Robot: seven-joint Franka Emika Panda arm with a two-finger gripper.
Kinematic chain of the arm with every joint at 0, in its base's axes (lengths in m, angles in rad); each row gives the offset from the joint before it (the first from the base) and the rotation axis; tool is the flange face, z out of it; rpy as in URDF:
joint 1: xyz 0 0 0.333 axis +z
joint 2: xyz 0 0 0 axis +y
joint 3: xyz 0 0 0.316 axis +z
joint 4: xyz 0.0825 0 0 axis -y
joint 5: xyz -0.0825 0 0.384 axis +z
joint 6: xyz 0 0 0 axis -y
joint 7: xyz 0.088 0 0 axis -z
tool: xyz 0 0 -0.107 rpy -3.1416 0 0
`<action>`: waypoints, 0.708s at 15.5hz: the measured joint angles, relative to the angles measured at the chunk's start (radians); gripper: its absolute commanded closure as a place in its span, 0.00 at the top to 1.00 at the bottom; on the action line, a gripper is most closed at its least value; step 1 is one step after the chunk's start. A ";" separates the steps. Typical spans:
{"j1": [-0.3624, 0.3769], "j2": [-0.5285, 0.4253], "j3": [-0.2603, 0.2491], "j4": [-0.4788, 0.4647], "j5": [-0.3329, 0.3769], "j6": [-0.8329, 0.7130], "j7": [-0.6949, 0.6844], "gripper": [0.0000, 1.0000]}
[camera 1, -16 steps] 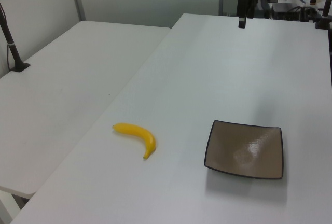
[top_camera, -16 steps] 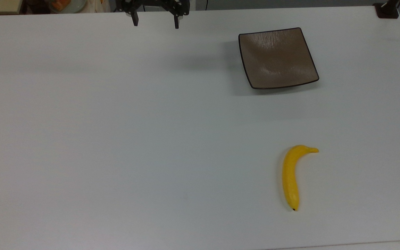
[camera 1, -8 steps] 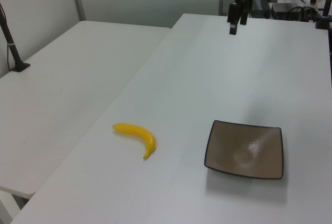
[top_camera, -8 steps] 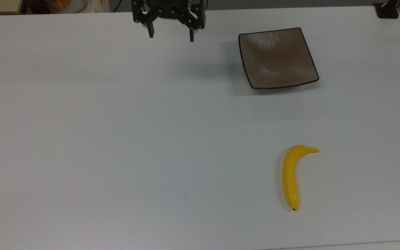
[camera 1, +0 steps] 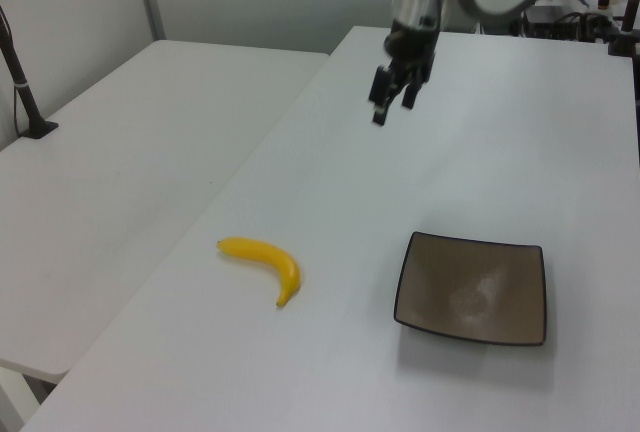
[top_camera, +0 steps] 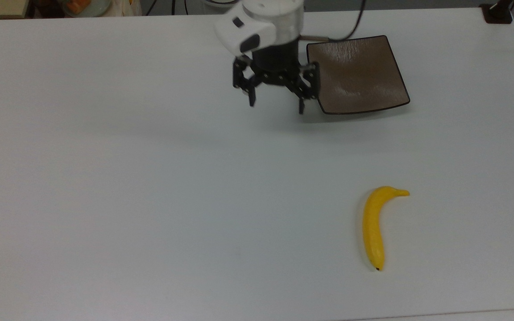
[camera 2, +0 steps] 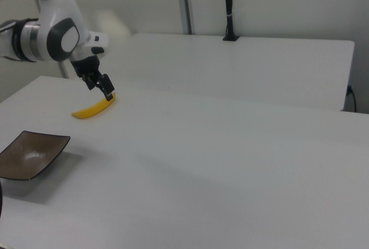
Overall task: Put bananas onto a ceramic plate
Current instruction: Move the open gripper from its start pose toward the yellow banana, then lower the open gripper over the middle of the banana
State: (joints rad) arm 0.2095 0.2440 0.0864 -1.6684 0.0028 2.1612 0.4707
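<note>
— One smooth yellow banana (top_camera: 372,227) lies curved on the matte white table (top_camera: 150,200), well apart from the square brown-grey glazed plate (top_camera: 359,76).
— And the black gripper (top_camera: 276,104) hangs beside the plate's edge, fingers spread wide, holding nothing.

A white table (top_camera: 150,178) carries two things. In the top view, the square brown-grey ceramic plate (top_camera: 357,76) sits toward the far right, flat on the surface. The yellow banana (top_camera: 374,227) lies well apart from it, nearer and to the right, stem pointing right.
</note>
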 measured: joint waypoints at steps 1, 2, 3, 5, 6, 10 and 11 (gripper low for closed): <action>0.013 0.024 0.000 0.003 -0.002 0.046 0.021 1.00; 0.025 0.045 0.000 0.006 -0.003 0.086 0.039 1.00; 0.036 0.064 0.001 0.011 -0.004 0.121 0.057 1.00; 0.054 0.105 0.001 0.035 -0.015 0.179 0.090 1.00; 0.063 0.128 0.001 0.052 -0.030 0.190 0.111 1.00; 0.087 0.229 0.001 0.142 -0.074 0.197 0.186 1.00; 0.092 0.251 0.001 0.163 -0.074 0.197 0.188 1.00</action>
State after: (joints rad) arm 0.3014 0.4953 0.0874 -1.5052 -0.0715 2.3587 0.6583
